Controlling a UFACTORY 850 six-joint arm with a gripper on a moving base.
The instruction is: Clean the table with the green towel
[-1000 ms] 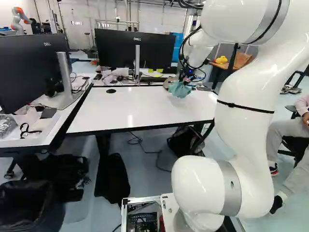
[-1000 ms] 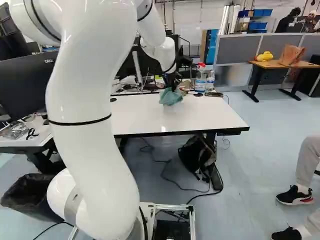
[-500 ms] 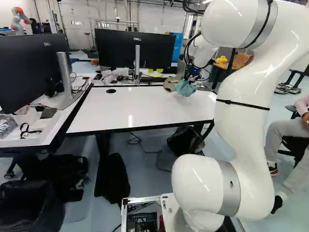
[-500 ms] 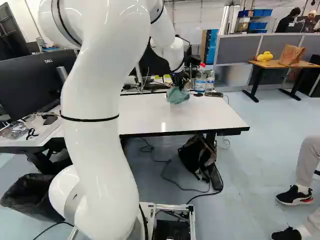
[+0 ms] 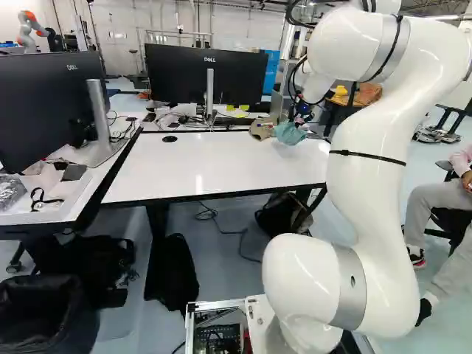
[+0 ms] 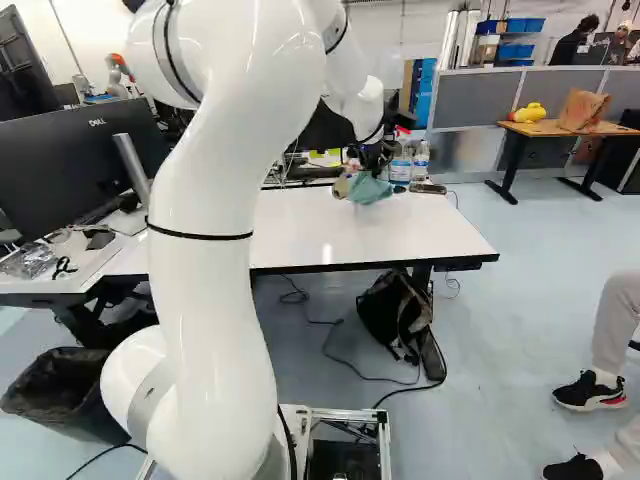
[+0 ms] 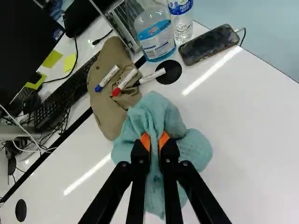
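"What have you got in the gripper (image 7: 154,141)?"

"The green towel (image 7: 158,114). My fingers stand close together on a bunched fold, which hangs over the far side of the table (image 5: 214,166), right of centre in the upper part of the left base view. I judge I'm at the carrying step."

"What worries you most?"

"The cap (image 7: 103,105). In the wrist view the towel overlaps its edge; whether it presses on it, I can't tell. If I sweep that way, I could drag it along and set the markers (image 7: 125,83) on top of it rolling."

"And the bottles?"

"The spray bottle (image 7: 156,39) and water bottle (image 7: 182,21) stand ahead of my fingers, in the upper middle of the right base view. A long stroke could tip either. The phone (image 7: 208,44) lies close to the table's edge, so a nudge might send it over."

"Could you lose your grip?"

"Yes. I only have the middle pinched, so if I press too hard the cloth could drag out. Too light, and its loose folds may skim without cleaning."
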